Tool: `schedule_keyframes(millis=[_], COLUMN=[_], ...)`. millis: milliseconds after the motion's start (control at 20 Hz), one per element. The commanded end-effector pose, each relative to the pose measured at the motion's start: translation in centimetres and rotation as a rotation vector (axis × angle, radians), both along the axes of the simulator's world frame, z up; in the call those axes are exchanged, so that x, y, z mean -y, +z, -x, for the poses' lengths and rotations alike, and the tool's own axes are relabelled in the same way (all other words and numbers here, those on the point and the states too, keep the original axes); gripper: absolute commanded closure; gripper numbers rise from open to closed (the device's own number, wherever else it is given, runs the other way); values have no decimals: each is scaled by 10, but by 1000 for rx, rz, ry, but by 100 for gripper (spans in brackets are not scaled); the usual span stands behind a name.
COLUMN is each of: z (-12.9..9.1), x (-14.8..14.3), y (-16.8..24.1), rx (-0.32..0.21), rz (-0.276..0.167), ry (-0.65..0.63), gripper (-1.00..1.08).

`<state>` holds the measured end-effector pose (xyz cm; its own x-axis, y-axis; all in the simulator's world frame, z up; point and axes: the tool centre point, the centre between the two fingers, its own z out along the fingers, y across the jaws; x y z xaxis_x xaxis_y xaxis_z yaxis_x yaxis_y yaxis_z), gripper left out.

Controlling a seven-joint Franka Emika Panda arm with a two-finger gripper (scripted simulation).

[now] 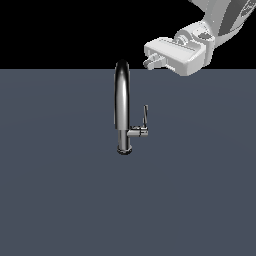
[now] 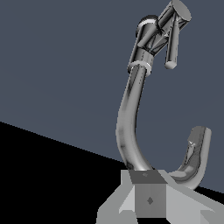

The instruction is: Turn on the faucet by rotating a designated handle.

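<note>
Flat slate surface point(image 1: 60, 200), chrome gooseneck faucet point(image 1: 122, 100).

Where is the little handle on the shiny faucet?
In the exterior view, the handle stands upright on a short stem on the faucet's right side, just above its base. The gripper is higher up, not touching it.

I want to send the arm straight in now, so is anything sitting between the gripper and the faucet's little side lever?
Nothing separate. The gripper hangs above the handle; only the faucet spout's arch rises beside that path.
</note>
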<state>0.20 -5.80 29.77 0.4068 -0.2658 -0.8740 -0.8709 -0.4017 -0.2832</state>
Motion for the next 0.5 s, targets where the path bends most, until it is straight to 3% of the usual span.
schedule_keyframes(millis=[0,450], z=[-8,-27], x=[3,5], y=[-20,-90], rx=[-55,-239], rz=[-56,-238], ry=[-54,-233], gripper=[108,108])
